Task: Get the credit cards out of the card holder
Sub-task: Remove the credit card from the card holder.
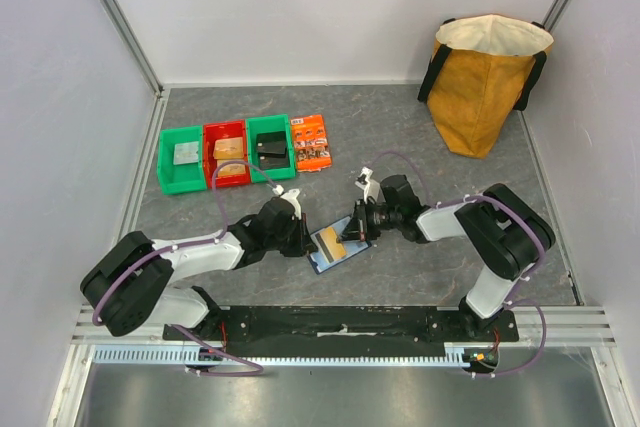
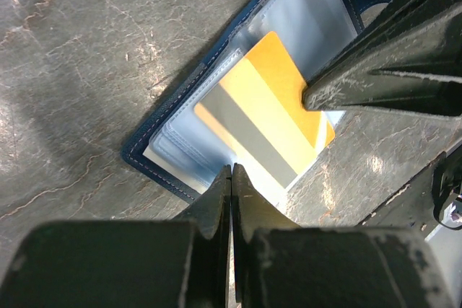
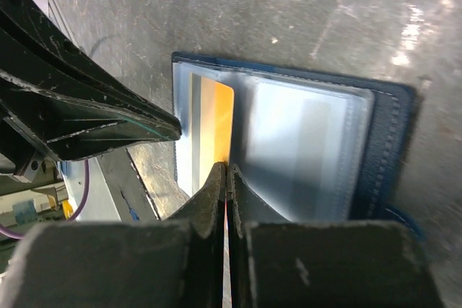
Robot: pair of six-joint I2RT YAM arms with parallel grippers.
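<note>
Small navy-blue folding card holder [image 1: 328,257] w/ stitched rim lies open & flat on the grey marbled tabletop [image 1: 430,147]. Its pale clear plastic sleeves face up, glossy w/ glare.

Thin flat tan-gold plastic card [image 2: 263,110], rounded corners, grey stripe down its length, sits in the holder. One end is under a clear sleeve, the other end pokes out bare.

Left claw [image 2: 231,178], scuffed black wedge-shaped fingers, is at the holder's left side. Tips are pressed tight together on the sleeve edge, pinching the holder, no gap.

Right claw [image 3: 227,177] reaches from the holder's right side. Tips are likewise closed tight, nipped on the card's bare edge w/ only a thin sliver btwn them. The 2 claws face each other across the holder, near but apart.

Beyond the holder, to its far left, is a row of 3 open-top plastic bins touching side by side:
- left green bin [image 1: 180,182], grey block inside
- red bin [image 1: 226,133], tan blocks inside
- right green bin [image 1: 271,169], black item inside

A flat orange printed packet [image 1: 311,142] lies just right of them.

Well apart, to the holder's far right, stands an upright mustard fabric bag [image 1: 480,97] w/ black straps & pale lining.
</note>
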